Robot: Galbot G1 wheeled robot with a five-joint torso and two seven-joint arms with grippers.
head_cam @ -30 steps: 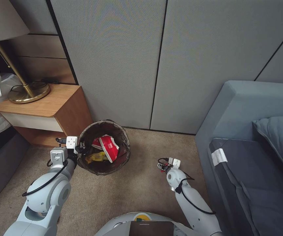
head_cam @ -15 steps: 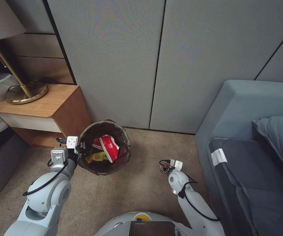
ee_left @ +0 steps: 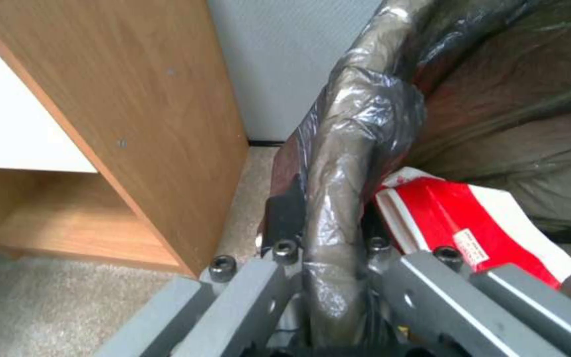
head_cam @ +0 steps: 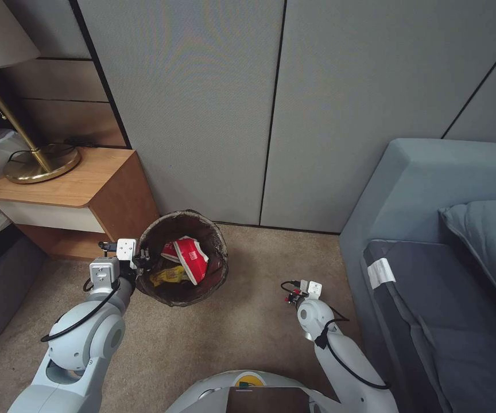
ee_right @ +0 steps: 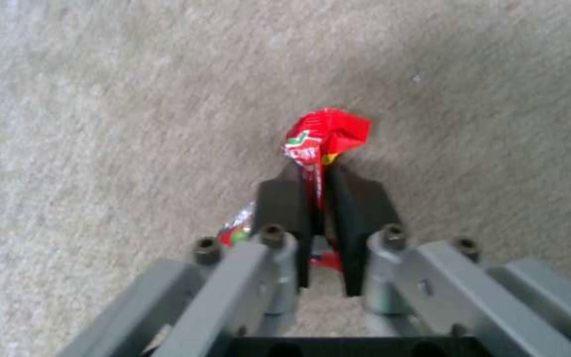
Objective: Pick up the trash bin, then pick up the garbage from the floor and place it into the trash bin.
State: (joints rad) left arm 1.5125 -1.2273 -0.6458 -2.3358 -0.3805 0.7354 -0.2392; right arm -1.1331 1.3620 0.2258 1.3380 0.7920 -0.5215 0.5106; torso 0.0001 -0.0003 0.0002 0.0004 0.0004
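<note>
- L gripper pinches trash bin rim; bin beside nightstand.
- R gripper jaws clamp red wrapper above carpet.
- Step: wrapper grasped, not yet binned. Next: carry over bin opening w/o dropping.

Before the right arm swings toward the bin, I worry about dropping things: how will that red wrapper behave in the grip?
The red wrapper looks thin and crinkled, so probably floppy and very light. The right gripper pinches it flat with most of it sticking out, so it may flutter. Its glossy film could slip if the pinch loosens.
</note>
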